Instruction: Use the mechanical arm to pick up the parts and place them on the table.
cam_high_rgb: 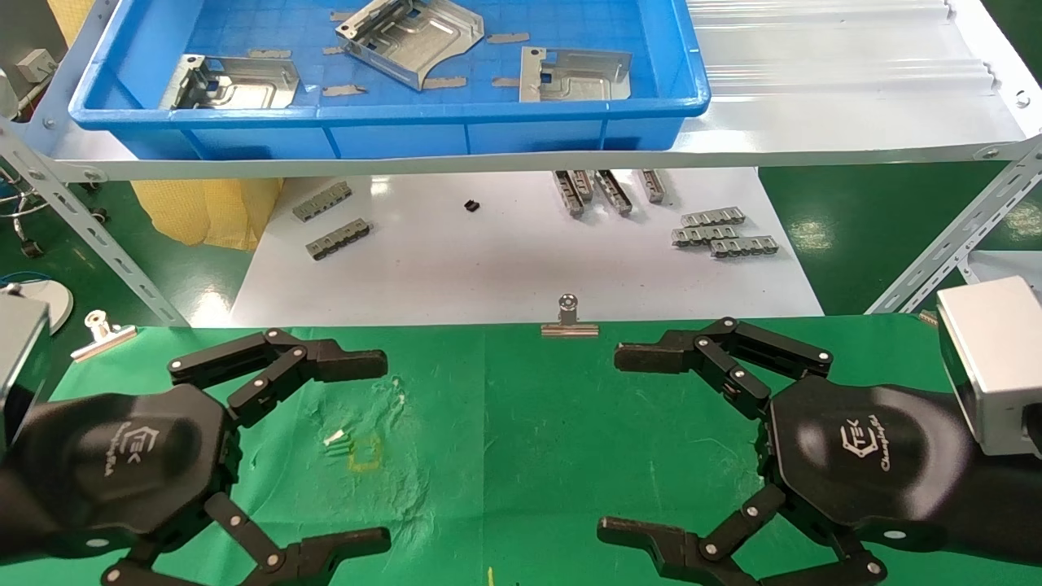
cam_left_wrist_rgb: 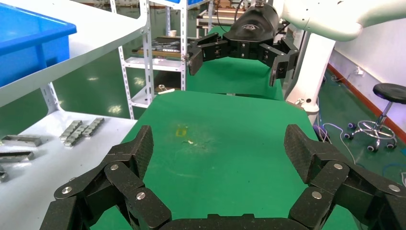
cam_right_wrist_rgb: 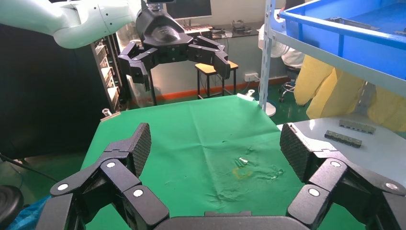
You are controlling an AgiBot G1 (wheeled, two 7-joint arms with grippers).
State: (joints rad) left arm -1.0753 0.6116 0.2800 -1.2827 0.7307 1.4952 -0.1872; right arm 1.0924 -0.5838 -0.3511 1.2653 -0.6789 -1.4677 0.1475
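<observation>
Three shiny silver parts lie in the blue tray (cam_high_rgb: 391,110) on the far shelf: one at the left (cam_high_rgb: 232,81), one in the middle (cam_high_rgb: 411,37), one at the right (cam_high_rgb: 574,75). The green table (cam_high_rgb: 505,423) bears a small yellow square mark (cam_high_rgb: 364,452). My left gripper (cam_high_rgb: 370,452) hovers over the table's left, open and empty; it also shows in its wrist view (cam_left_wrist_rgb: 218,148). My right gripper (cam_high_rgb: 623,443) hovers over the table's right, open and empty, facing the left one; it also shows in its wrist view (cam_right_wrist_rgb: 215,148).
A glossy white board (cam_high_rgb: 488,260) between shelf and table holds grey notched strips (cam_high_rgb: 338,238) (cam_high_rgb: 720,232) (cam_high_rgb: 606,189). Silver binder clips (cam_high_rgb: 568,319) (cam_high_rgb: 102,330) sit on the table's far edge. Slanted shelf struts (cam_high_rgb: 81,220) (cam_high_rgb: 952,244) stand at both sides.
</observation>
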